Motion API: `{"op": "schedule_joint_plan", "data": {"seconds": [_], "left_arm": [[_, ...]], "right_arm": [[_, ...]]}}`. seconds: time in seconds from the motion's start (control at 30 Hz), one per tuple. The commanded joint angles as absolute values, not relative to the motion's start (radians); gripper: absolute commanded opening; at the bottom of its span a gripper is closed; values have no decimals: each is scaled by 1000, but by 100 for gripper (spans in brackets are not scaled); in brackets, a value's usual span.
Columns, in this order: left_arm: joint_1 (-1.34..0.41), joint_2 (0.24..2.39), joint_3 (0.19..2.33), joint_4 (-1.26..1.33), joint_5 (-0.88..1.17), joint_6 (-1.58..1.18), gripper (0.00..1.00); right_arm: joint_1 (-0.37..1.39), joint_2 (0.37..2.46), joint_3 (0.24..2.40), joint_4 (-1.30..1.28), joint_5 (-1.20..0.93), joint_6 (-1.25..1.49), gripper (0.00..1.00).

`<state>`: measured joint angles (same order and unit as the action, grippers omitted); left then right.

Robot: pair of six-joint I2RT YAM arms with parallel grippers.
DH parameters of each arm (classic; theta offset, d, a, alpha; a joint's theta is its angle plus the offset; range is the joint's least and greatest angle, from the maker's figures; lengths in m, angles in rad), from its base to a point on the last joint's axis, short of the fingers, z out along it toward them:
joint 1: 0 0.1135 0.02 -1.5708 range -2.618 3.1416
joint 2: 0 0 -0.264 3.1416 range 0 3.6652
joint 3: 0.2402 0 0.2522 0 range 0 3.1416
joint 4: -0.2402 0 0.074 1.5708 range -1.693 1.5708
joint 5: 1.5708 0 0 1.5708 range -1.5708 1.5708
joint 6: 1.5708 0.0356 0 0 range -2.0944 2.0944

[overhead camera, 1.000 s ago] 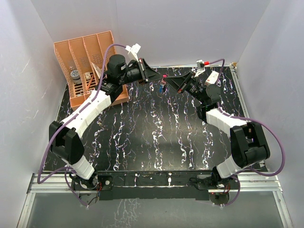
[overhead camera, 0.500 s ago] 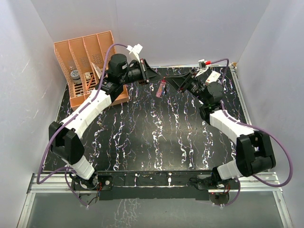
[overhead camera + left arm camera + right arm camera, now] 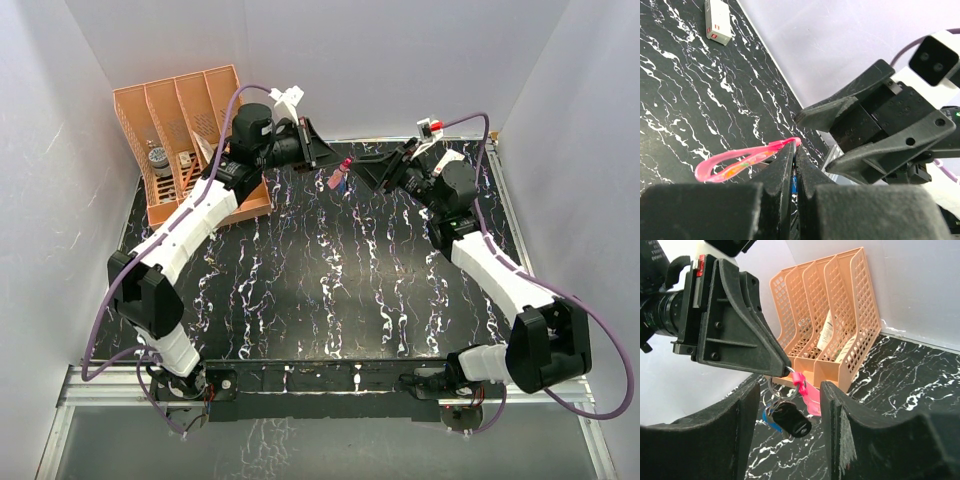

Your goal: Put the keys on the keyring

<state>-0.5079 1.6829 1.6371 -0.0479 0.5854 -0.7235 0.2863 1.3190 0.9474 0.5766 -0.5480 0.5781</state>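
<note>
**Holding the keyring up to the right of the rack**

Pinched in the left gripper [image 3: 335,163], narrow fingers [image 3: 775,175] pressed together on the upper end of the keyring [image 3: 807,395], raised off the table [image 3: 330,280] and off to the right of the orange rack [image 3: 185,140]. Drooping from that pinch as a pink loop in the left wrist view, with a sliver of blue showing in the slit between the finger pads. Hanging just under the left fingertip in the right wrist view: a thin wire ring [image 3: 774,386], the pink strap, the black key [image 3: 790,422] and, touching it, the blue key [image 3: 767,419]. Threaded on that ring or only bunched against it: cannot tell. Faced from further right of the rack by the right gripper [image 3: 368,175], spread wide and gripping nothing, near the strap but apart from it. Framed between the right fingers [image 3: 705,440] in that arm's own camera, both keys, with the rack's slotted bays behind them.
</note>
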Motion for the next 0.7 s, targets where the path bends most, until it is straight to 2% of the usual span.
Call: {"op": "schedule_joint_plan", "data": {"seconds": [0.0, 0.07, 0.3, 0.67], "left_arm": [[-512, 1701, 1721, -137, 564, -693, 0], [-512, 1708, 1732, -152, 552, -690, 0], [-512, 1726, 1765, -191, 511, -700, 0], [-512, 1737, 1817, -253, 474, -712, 0]], "right_arm": [[300, 1263, 1032, 434, -549, 455, 52], [307, 1254, 1039, 402, -549, 438, 56], [387, 1259, 1074, 289, -491, 347, 57], [543, 1290, 1115, 181, -224, 255, 56]]}}
